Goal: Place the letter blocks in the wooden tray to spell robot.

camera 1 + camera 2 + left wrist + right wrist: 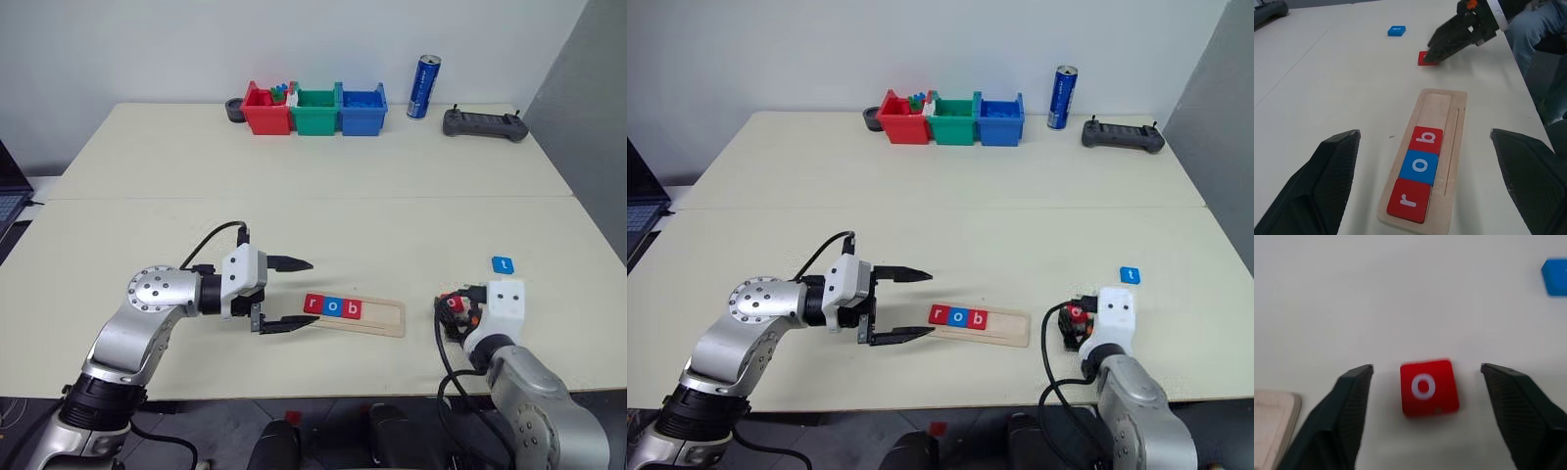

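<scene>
Red and blue tiles already fill three places in the wooden tray [1452,161]: r [1408,203], o [1420,167] and b [1425,139] sit side by side in its groove, leaving the far end bare; you have two letter blocks yet to seat. You will find the second o tile [1428,387], red, lying flat on the table [323,215] just past the tray's empty end, letter up, between the spread fingers of the right gripper [1426,382]; its jaws stand apart on either side, touching nothing and holding nothing. Blue t [503,264] rests on the table a little beyond that, well clear of the tray. Your left gripper [291,292] hovers near the tray's r end with its jaws wide apart and empty.

Judge the tile as light, rigid and thin, with smooth faces likely to slip; it sits so low that you have only its edges to take. Bring the right jaws down square onto two opposite edges, fingertips close to the table, so it does not tilt or skate away as you close. Keep the letter upright as you carry it; the groove looks a snug fit, so lower it flat beside the b, not corner first, and avoid nudging the seated tiles.
</scene>
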`<state>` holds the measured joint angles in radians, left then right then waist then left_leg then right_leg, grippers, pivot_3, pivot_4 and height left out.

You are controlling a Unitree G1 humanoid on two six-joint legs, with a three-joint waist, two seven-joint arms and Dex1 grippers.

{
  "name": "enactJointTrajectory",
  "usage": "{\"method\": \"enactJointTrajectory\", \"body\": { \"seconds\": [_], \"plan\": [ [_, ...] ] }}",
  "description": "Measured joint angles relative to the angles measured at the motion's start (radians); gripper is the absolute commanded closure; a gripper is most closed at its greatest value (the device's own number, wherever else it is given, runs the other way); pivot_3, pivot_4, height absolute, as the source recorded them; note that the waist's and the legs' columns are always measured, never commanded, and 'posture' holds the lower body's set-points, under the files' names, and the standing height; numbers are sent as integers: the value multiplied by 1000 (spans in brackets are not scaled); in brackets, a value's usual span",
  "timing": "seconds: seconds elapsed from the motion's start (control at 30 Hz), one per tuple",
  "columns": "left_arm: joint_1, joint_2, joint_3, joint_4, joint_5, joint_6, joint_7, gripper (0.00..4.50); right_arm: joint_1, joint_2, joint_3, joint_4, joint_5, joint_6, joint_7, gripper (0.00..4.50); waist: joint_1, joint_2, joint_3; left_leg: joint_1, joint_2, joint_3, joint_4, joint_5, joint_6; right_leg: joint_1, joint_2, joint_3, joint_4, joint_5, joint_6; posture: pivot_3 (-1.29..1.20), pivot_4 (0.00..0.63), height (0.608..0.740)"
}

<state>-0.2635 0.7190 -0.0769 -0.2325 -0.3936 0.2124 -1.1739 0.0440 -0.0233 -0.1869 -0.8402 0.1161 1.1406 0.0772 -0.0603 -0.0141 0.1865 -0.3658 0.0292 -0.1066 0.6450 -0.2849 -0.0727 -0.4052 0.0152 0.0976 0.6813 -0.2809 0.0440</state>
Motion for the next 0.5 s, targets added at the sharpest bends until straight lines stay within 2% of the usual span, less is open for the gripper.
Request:
{"method": "enactJointTrajectory", "body": {
  "seconds": [0.13, 0.2, 0.3, 0.4, 0.5],
  "plan": [
    [26, 0, 1, 0, 2, -4, 6, 0, -93, -131, -35, 7, 14, -58, 56, 18, 0, 0, 0, 0, 0, 0, 0, 0, 0, 0, 0, 0, -1, 0, 0, 0, 150, 740],
    [26, 0, 1, 0, 3, -6, 7, 0, -119, -223, -43, 46, 56, -80, 142, 18, 0, 0, 0, 0, 0, 0, 0, 0, 0, 0, 0, 0, -1, 0, 0, 0, 150, 740],
    [26, 0, 1, 0, 5, -7, 8, 0, -139, -462, -34, 177, 146, -145, 385, 18, 1, 0, 1, 0, -1, 1, 0, 0, 0, 1, -1, 0, -1, 0, 0, 0, 150, 740],
    [28, -2, 1, 0, 6, -7, 10, 0, -140, -714, -4, 313, 182, -320, 668, 18, 2, -1, 1, 0, -1, 1, 0, -1, 1, 1, -1, 0, -2, 0, 0, 0, 150, 740],
    [30, -6, 0, 0, 7, -11, 9, 0, -148, -851, 72, 445, 171, -502, 862, 18, 2, -2, 2, 0, 0, 1, 0, -1, 1, 1, 0, 0, -2, 0, 0, 0, 150, 740]
  ]
}}
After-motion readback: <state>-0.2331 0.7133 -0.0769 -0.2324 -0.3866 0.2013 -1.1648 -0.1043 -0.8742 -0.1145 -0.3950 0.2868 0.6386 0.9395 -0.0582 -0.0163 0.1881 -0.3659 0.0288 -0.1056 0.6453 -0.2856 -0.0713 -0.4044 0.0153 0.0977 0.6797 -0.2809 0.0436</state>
